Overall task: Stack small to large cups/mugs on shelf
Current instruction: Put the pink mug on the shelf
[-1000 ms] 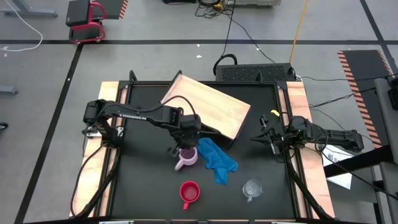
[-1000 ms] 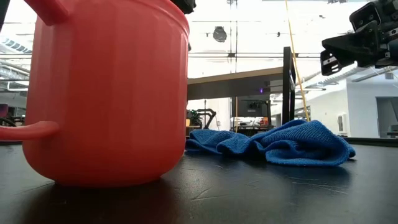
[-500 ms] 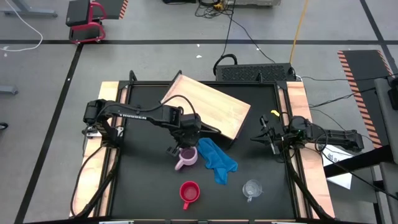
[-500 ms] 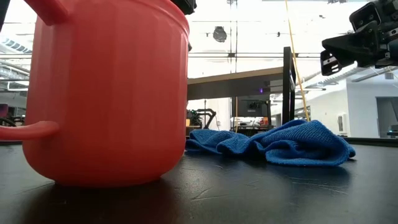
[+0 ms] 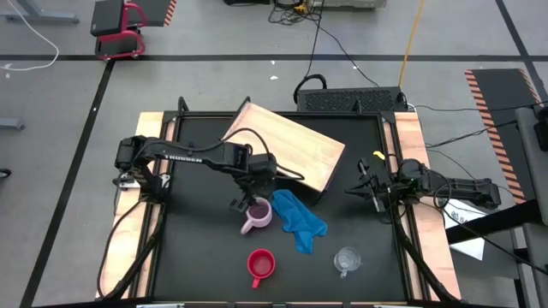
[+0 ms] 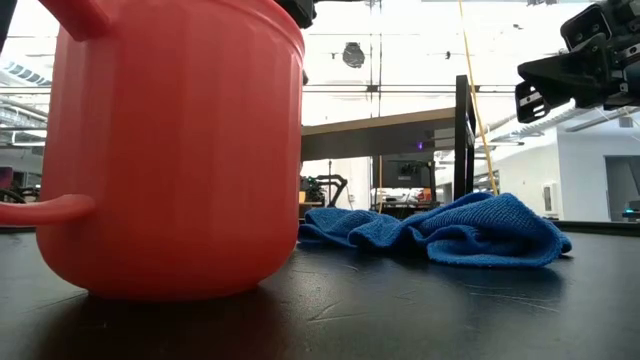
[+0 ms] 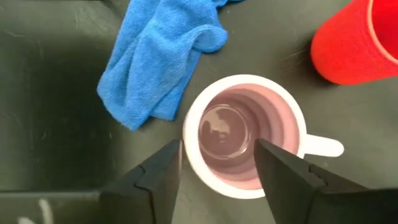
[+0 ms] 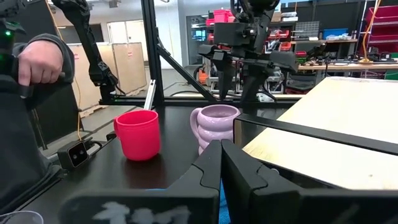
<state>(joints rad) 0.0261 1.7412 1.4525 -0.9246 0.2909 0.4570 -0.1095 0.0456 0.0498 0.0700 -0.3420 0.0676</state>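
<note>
Left gripper hovers above the pale lilac-pink ceramic mug, fingers spread across one rim wall — positioned for a rim grasp. Right gripper idles, fingers pressed together.

A blue cloth is seen crumpled on the black tabletop. A red-framed stool is parked on the floor beyond. A person's hand is glimpsed beside the table.
</note>
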